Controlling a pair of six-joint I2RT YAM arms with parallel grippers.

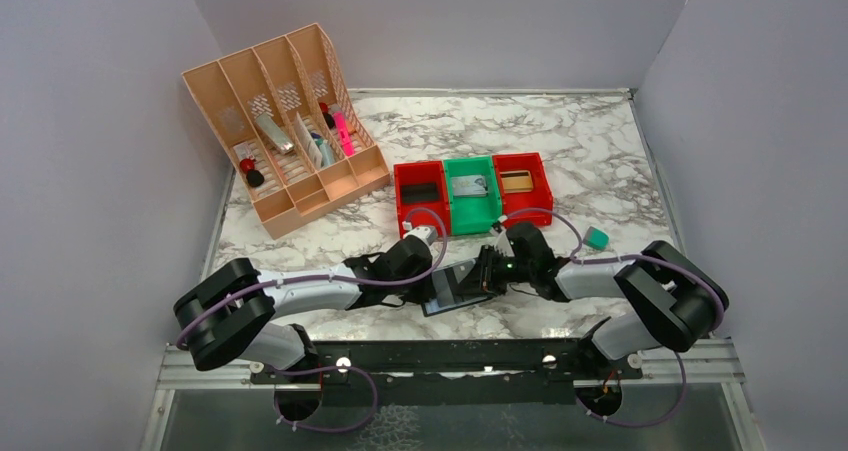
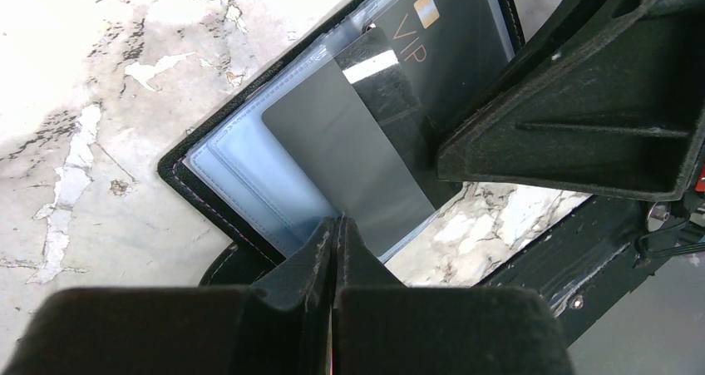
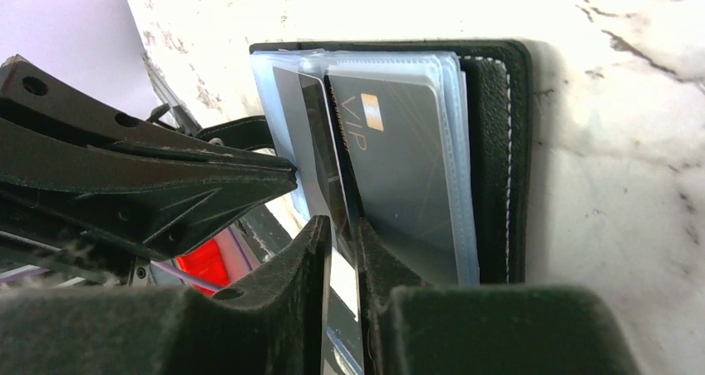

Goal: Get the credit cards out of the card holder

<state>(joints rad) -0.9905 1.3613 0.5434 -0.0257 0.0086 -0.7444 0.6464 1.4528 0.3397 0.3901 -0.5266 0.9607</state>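
The extraction step is underway. The card holder is lying open on the marble desk, just ahead of the arm bases and between the two wrists, with its clear plastic sleeves fanned out.

The right fingers are closing on a card with a glossy dark stripe. They are nearly pressed together, and the card's edge is running down into the thin gap between them, but they are not yet pinching it. Its matte grey part is sitting in the sleeve toward the left arm. A card marked VIP is sitting in the sleeve on the other side. That one is looking fully seated, so I judge the task to be only at its first card.

The left fingers are pressed together, their tips at the holder's near edge where the sleeve ends. Whether they are gripping the thin plastic or only bearing on it — I cannot tell.

The next move is calling for a straight pull by the right arm along the sleeve's open side. Meanwhile the left needs to be pinning the holder flat — otherwise the whole wallet is likely to be dragging along with the card. A slack grip on such a slick card could also slip.
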